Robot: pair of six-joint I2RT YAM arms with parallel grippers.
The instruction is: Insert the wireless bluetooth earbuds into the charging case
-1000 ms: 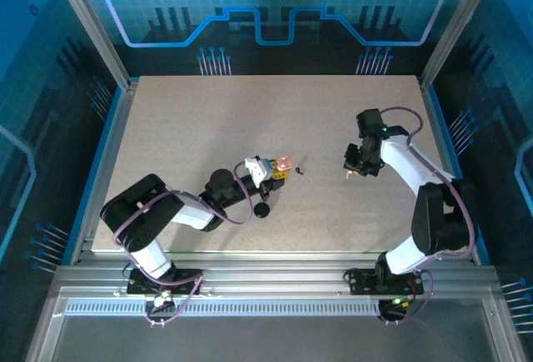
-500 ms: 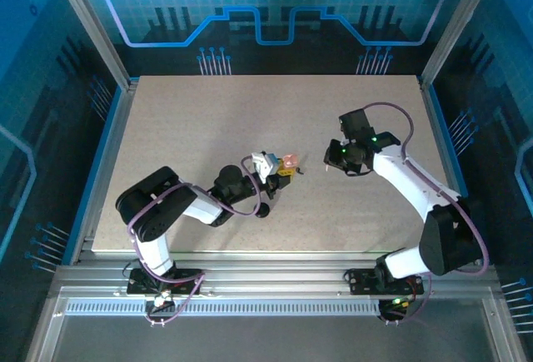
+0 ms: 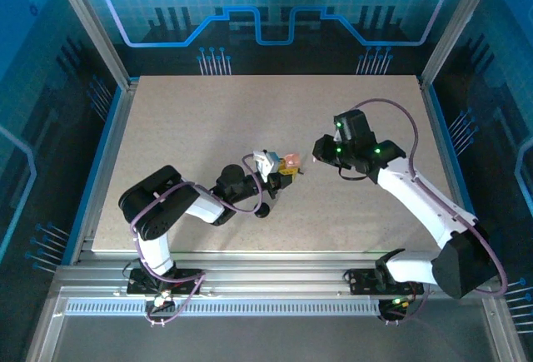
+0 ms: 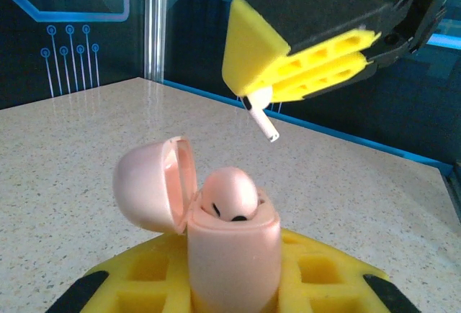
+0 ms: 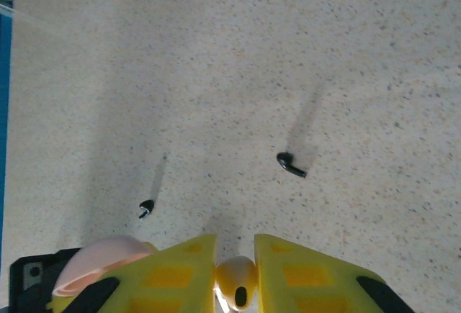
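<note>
Two grips clenched: my left fingers (image 4: 144,280) grasp the open pink charging case (image 4: 232,248), lower centre.
My right fingers (image 4: 310,68) pinch a whitish earbud (image 4: 263,117) above it; a dark earbud (image 5: 291,165) lies on the bench (image 5: 360,54), mid-right.

A speckled beige bench (image 3: 208,121) sits inside an aluminium frame (image 3: 92,21), with blue circuit-patterned panels (image 3: 275,12) beyond its far edge.
</note>
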